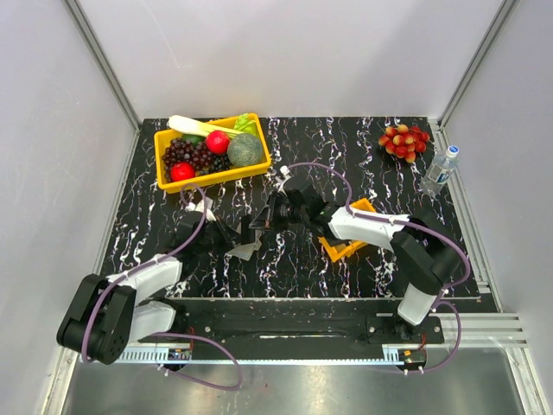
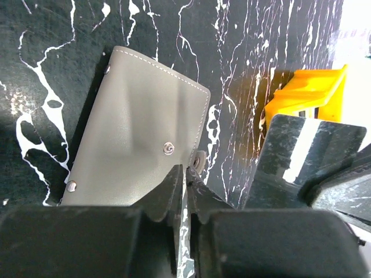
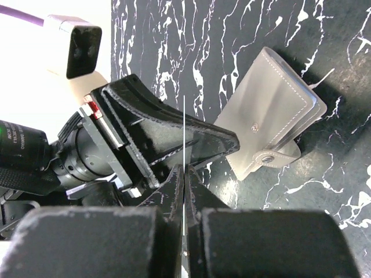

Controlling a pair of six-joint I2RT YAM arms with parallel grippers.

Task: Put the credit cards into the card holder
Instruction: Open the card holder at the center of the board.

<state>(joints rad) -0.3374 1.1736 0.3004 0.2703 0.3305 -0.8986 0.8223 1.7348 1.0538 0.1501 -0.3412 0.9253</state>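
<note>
Print on arm label (image 3: 13,136) too small to read. Card holder (image 2: 136,139) was closed, left claw (image 2: 185,179) shut just above it. Right claw (image 3: 184,179) clamped credit card (image 3: 184,119) edge-on.

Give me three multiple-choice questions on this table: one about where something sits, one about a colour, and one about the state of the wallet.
1. Where on the table does the fruit bin stand?
A. far left corner
B. far right corner
C. near edge, between the arms

2. What colour is the small tray?
A. blue
B. orange
C. green

3. What state is the wallet in?
A. spread wide open, pockets showing
B. folded shut
C. torn in two

Answers:
1. A, since the top view shows the bin against the far edge on the left side.
2. B, since both the top view and the left wrist view show the tray as orange.
3. B, since both wrist views show only its grey outside and stitched edge.
</note>
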